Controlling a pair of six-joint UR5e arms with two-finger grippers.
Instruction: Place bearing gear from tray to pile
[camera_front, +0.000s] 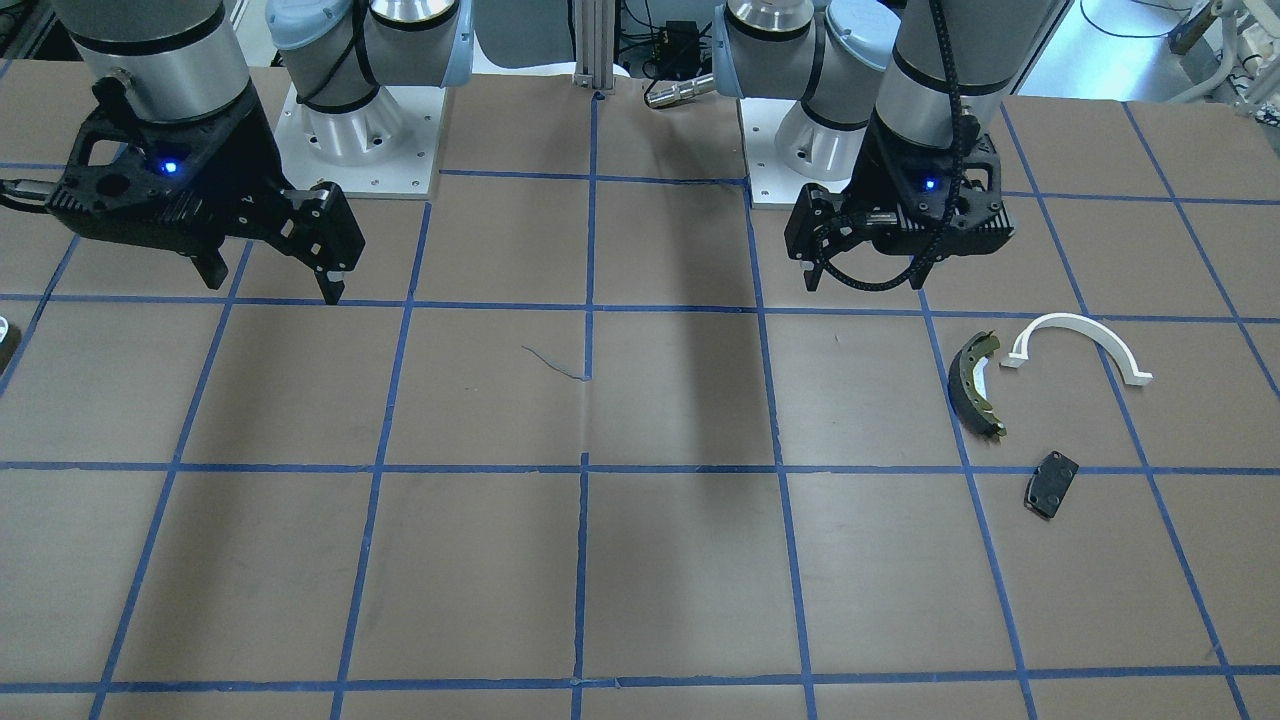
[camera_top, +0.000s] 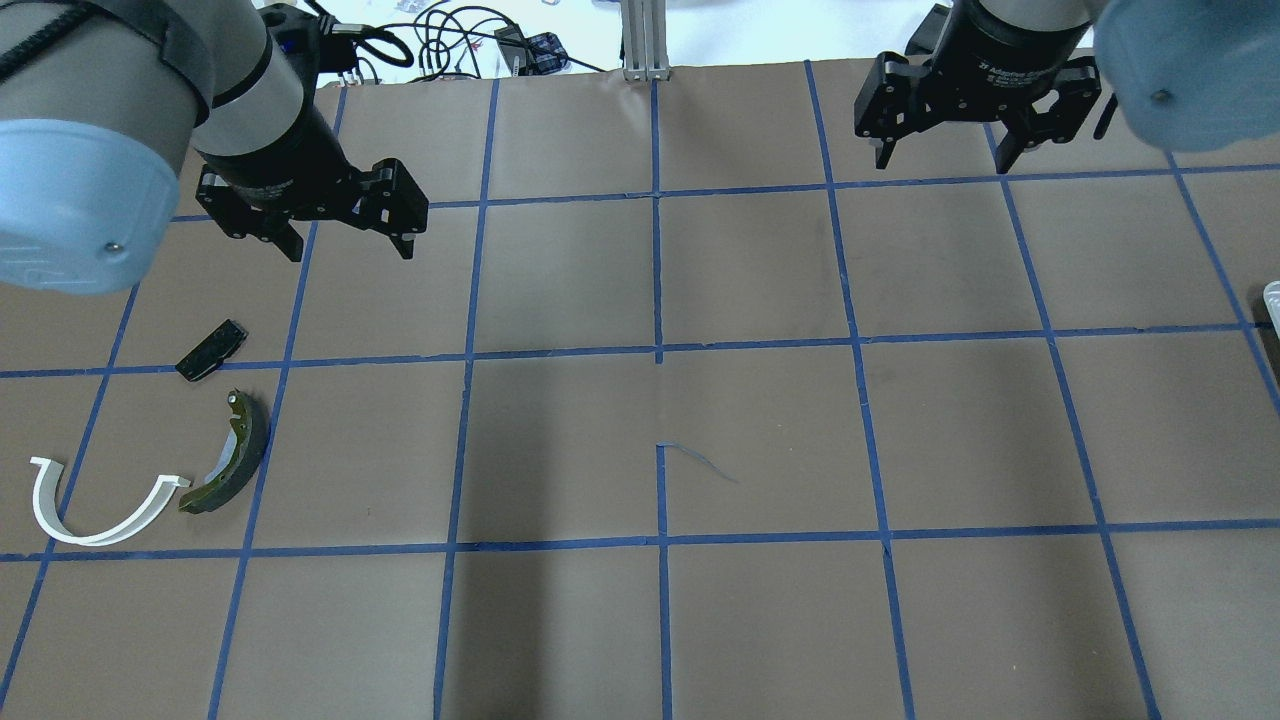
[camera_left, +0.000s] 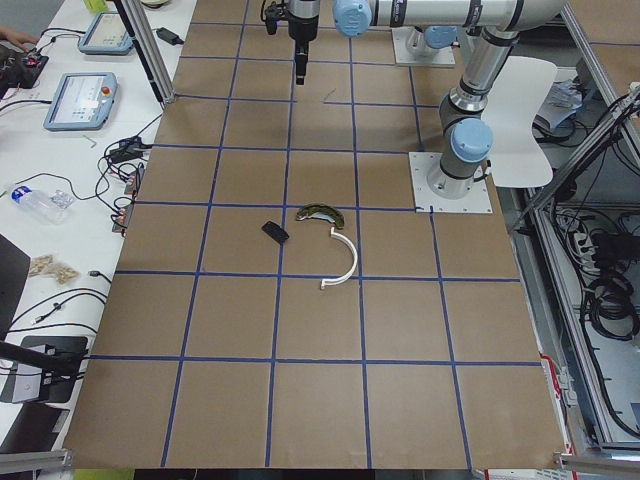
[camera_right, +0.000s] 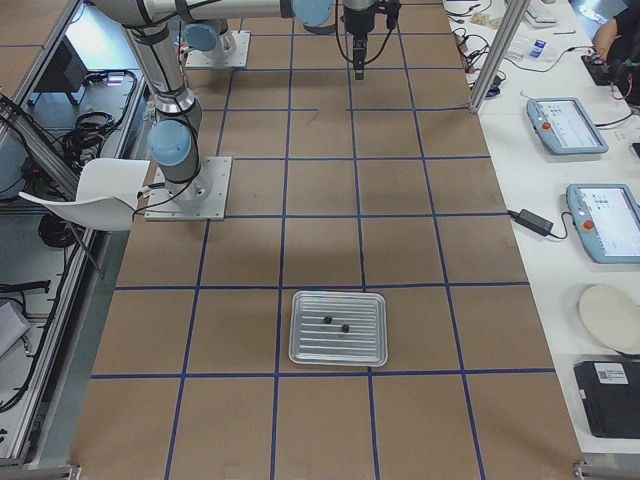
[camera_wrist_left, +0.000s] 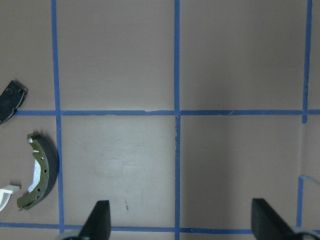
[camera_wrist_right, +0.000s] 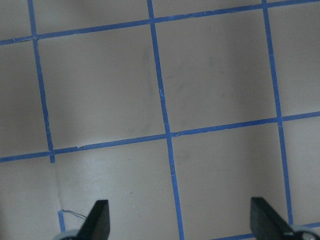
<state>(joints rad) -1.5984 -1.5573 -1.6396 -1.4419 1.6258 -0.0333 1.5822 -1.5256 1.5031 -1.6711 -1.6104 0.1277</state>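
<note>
- Both my arms hang high over the far half of the table (camera_top: 760, 430), parked apart so neither crowds the other.
- My left gripper (camera_top: 348, 240) has its fingers spread wide with nothing between them; the wrist view shows only bare brown surface and blue tape lines in the gap.
- My right gripper (camera_top: 942, 150) is the same: fingers spread wide, nothing held.
- The tray (camera_right: 297, 330) sits flat at the table's end on my right side, well apart from both grippers; only a sliver of it shows at the overhead view's right edge.
- Two small dark parts (camera_right: 327, 319) lie close together near the tray's middle. I take the bearing gear to be one of them, but they are too small to tell which.
- The pile is at the opposite end, on my left: the brake shoe (camera_top: 245, 450), the white arc (camera_front: 1065, 322) with one tip just beside the shoe, and the black pad (camera_top: 211, 351) a little apart.
- My left fingers hover near the pile and my right arm is on the tray's side, so I judge the pick falls to the right.
- Nothing has been picked up yet.
- Between tray and pile I see only table and a thin curl of tape (camera_top: 700, 462) near the centre, too flat to block anything.
- The real obstacle is distance: the carry spans the whole table, and my left arm stands near the drop zone.
</note>
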